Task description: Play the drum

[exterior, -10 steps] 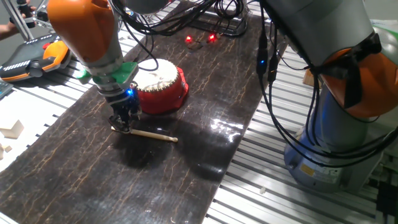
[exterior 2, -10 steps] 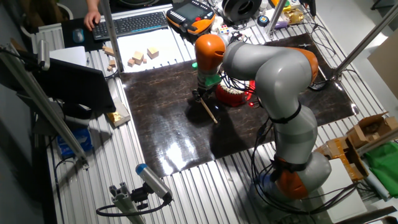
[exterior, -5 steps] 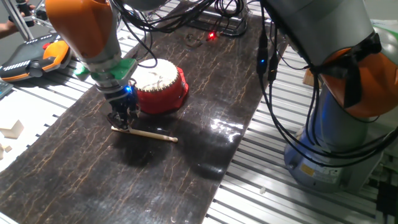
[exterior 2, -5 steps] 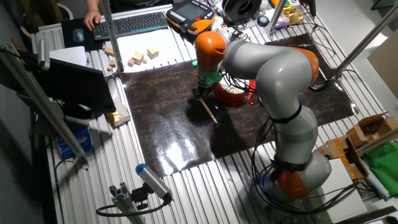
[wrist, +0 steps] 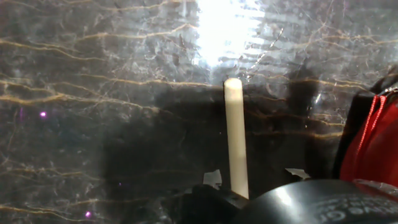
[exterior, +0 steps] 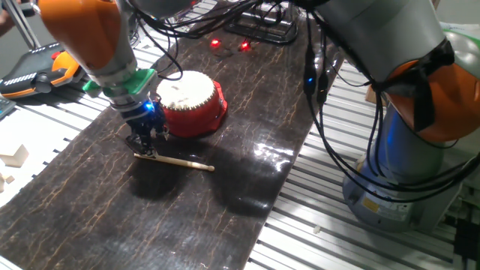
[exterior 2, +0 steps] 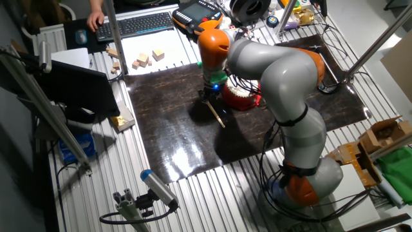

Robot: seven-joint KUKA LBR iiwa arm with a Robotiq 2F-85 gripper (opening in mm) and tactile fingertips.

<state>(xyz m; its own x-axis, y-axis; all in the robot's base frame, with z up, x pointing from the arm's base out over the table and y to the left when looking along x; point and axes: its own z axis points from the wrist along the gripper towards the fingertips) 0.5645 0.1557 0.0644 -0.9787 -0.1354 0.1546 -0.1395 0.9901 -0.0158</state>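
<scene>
The drum (exterior: 192, 103) stands on the dark mat, red-bodied with a cream skin; it also shows as the drum (exterior 2: 242, 98) and as a red edge of the drum (wrist: 375, 146) at the right. A thin pale wooden stick (exterior: 175, 161) lies flat on the mat in front of it. My gripper (exterior: 146, 149) points down at the stick's left end, just left of the drum. In the hand view the stick (wrist: 236, 143) runs up between two pale fingertips (wrist: 213, 178) that stand apart, closer to the left one. The gripper (wrist: 255, 177) looks open around the stick.
The dark marbled mat (exterior: 225, 187) covers a slatted metal table. An orange-and-black pendant (exterior: 41, 71) lies at the far left and wooden blocks (exterior 2: 147, 59) sit beyond the mat. Cables (exterior: 322, 112) hang from the arm to the right of the drum.
The arm's wrist has swung a little to the left above the gripper. The fingertips stay at the stick's end, and the stick and drum have not moved.
</scene>
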